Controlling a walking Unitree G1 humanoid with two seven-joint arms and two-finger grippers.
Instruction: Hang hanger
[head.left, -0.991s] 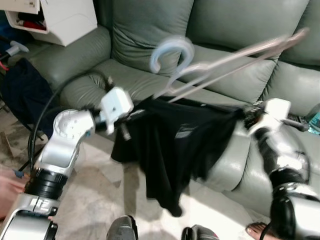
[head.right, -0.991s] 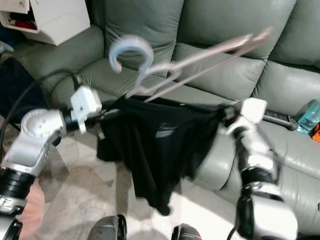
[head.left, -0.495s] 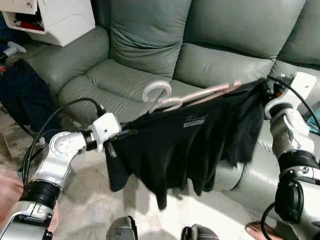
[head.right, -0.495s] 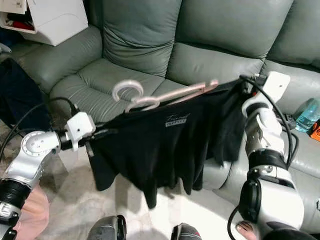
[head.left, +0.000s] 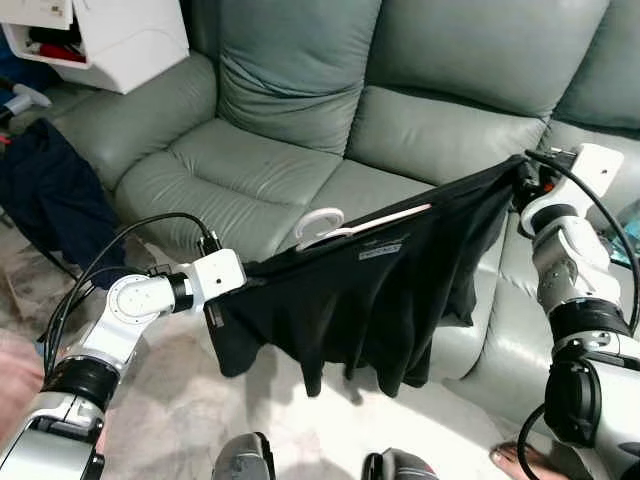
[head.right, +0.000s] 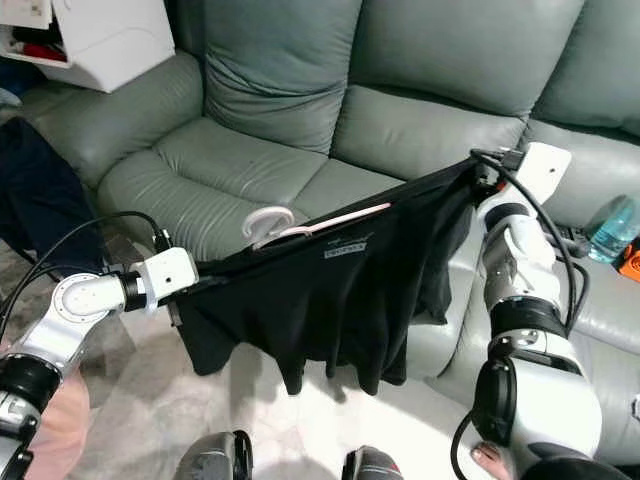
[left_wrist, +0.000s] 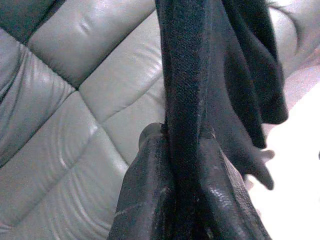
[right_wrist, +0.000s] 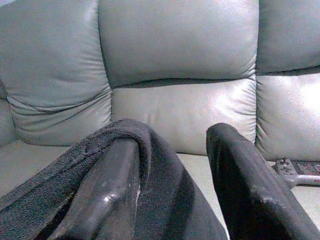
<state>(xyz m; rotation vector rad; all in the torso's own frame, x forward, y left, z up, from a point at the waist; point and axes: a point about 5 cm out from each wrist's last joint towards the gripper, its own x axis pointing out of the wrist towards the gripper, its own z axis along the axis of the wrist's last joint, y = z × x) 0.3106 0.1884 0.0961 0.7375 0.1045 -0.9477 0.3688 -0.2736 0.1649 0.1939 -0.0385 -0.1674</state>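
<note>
A black garment (head.left: 370, 300) is stretching across the middle of the frame between the two arms; a pale pink hanger (head.left: 345, 225) is lying along its upper edge, hook near centre, over the grey-green sofa (head.left: 300, 90) filling the upper frame. The left gripper (left_wrist: 182, 165) is pinching one end of the cloth at lower left, fingers closed on it; the right gripper (right_wrist: 175, 165) at upper right is standing spread, the cloth draping over one finger (right_wrist: 107, 195). A white cabinet (head.left: 110, 35) is sitting at upper left, dark blue fabric (head.left: 45, 195) below it; a blue bottle (head.right: 612, 228) is lying at right; a bare foot (head.left: 520, 462) is showing at lower right.
</note>
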